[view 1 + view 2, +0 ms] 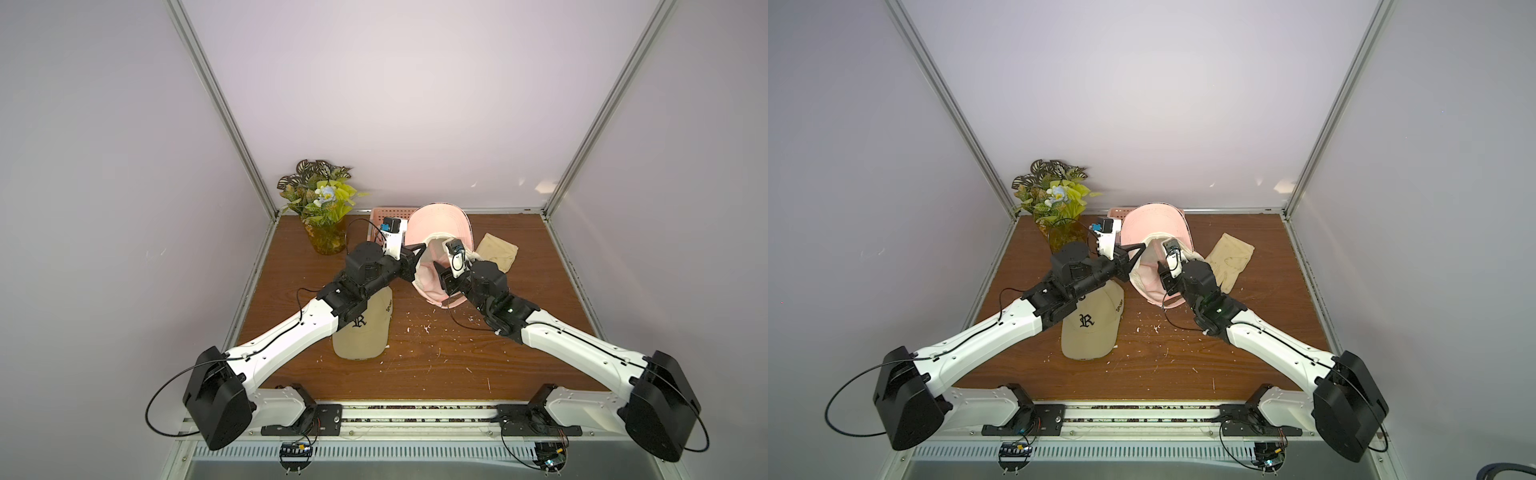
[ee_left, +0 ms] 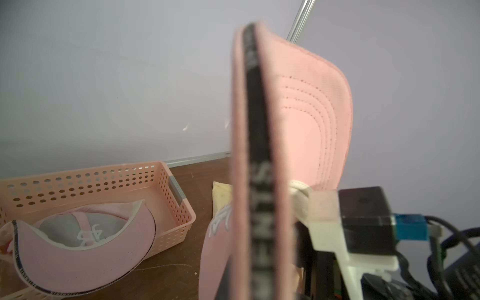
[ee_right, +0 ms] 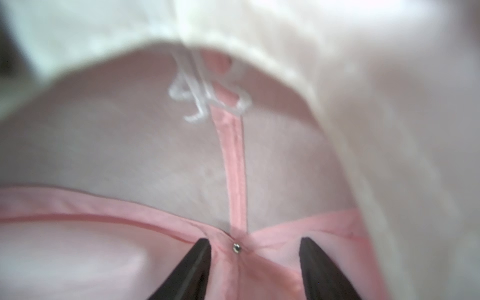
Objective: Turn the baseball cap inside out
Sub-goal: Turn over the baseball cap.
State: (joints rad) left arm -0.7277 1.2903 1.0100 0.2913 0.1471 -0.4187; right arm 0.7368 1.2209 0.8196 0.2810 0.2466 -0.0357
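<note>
The brown wood-grain desk (image 1: pixel 415 365) carries everything. At about 12 o'clock on it, the pink fabric baseball cap (image 1: pixel 436 226) is held up off the surface, brim raised toward the back wall. A beige cap with a black embroidered letter (image 1: pixel 1090 328) lies at 9 o'clock. The left tool (image 1: pixel 417 251) is clamped on the pink cap's rim. The right tool (image 3: pixel 255 249) is inside the crown, jaws apart, straddling the small metal rivet (image 3: pixel 236 248) where the pink seam tapes meet.
</note>
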